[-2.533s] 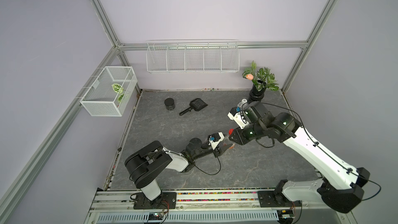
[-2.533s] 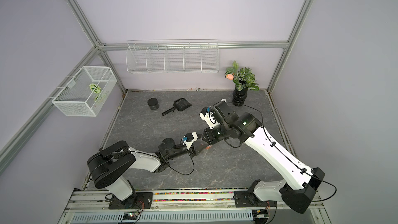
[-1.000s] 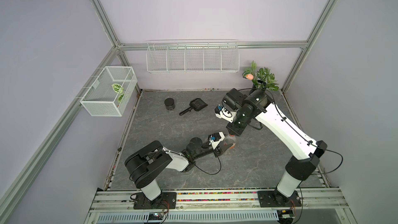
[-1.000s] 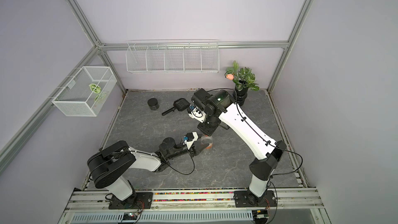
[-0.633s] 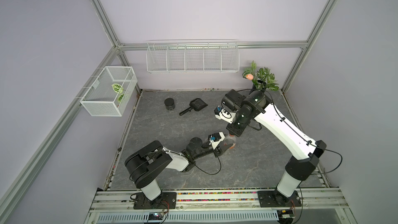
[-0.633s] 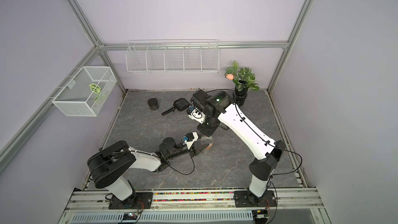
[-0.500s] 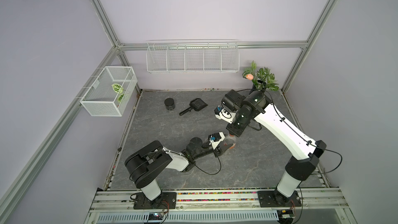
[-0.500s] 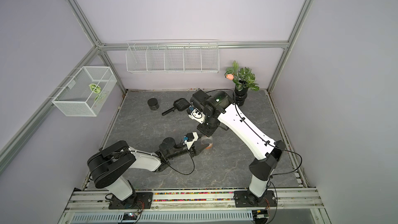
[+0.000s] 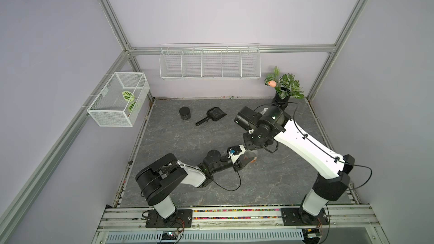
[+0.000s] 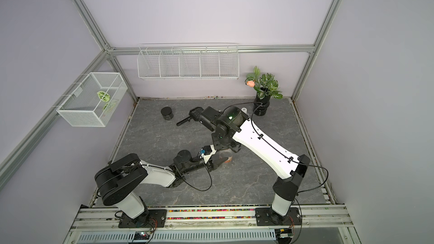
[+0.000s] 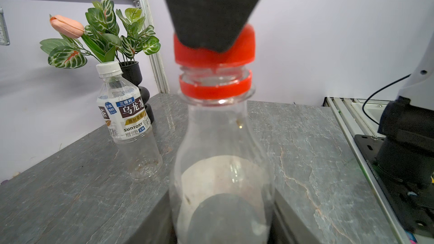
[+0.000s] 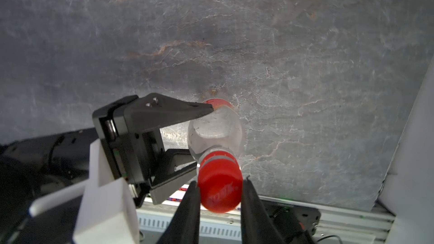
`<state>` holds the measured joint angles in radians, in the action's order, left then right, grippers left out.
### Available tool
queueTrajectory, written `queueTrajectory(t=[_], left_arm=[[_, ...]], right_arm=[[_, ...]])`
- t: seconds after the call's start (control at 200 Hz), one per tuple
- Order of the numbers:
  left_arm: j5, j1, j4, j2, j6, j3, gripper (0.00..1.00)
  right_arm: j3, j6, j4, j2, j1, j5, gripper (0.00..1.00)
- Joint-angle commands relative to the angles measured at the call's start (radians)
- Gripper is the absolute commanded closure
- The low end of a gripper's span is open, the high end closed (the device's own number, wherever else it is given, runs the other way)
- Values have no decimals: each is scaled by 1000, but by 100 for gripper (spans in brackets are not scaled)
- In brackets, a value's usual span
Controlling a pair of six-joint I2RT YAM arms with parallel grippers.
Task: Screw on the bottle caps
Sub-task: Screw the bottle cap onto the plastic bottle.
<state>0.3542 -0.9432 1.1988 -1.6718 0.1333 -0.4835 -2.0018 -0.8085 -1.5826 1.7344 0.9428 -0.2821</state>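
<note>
Grey veined tabletop (image 9: 178,137) is enclosed by lilac walls (image 9: 211,8) and aluminium rails (image 9: 293,49). Leaves (image 9: 127,95) are held in a white wire basket (image 9: 110,116). Near the middle, a clear slim bottle (image 11: 220,137) is clamped upright by the left gripper (image 12: 203,136); the round red cap (image 12: 219,188) on its threaded neck is pinched by the right gripper (image 12: 220,183). A shorter bottle (image 11: 124,113), fitted with a white cap (image 11: 109,66), is set beside a black vase (image 11: 130,71).

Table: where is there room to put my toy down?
Bare: the grey table between black jar, scoop and left arm, and the front strip along the rail. Crowded: the middle, where left pincer holds the tall bottle and right pincer the red cap; also the back corner by plant and short bottle.
</note>
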Motion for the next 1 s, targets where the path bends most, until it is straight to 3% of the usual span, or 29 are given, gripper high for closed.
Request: queueTrajectory(t=[0.0, 0.205, 0.35, 0.45, 0.575, 0.645, 0.715, 0.81, 0.995], left_arm=[[-13, -3, -145, -23, -14, 23, 45], [-20, -2, -145, -18, -6, 26, 45], [-65, -2, -150, -6, -12, 34, 45], [-98, -2, -153, 13, -3, 52, 45], [-49, -3, -203, 41, 62, 50, 45], [-4, -2, -214, 44, 91, 45, 45], [29, -2, -242, 43, 113, 35, 45], [64, -2, -275, 43, 127, 22, 45], [83, -2, -277, 37, 123, 15, 45]], right_arm=[[29, -261, -58, 36, 52, 17, 76], [-21, -273, -63, -42, 73, -131, 49], [94, -87, 133, -170, 80, -157, 33], [226, 140, 308, -294, 53, -132, 33], [310, 486, 378, -379, -105, 219, 38], [303, 681, 321, -371, -155, 329, 41], [277, 865, 259, -347, -159, 295, 42], [241, 992, 247, -323, -159, 258, 42], [216, 1195, 225, -282, -157, 299, 44]])
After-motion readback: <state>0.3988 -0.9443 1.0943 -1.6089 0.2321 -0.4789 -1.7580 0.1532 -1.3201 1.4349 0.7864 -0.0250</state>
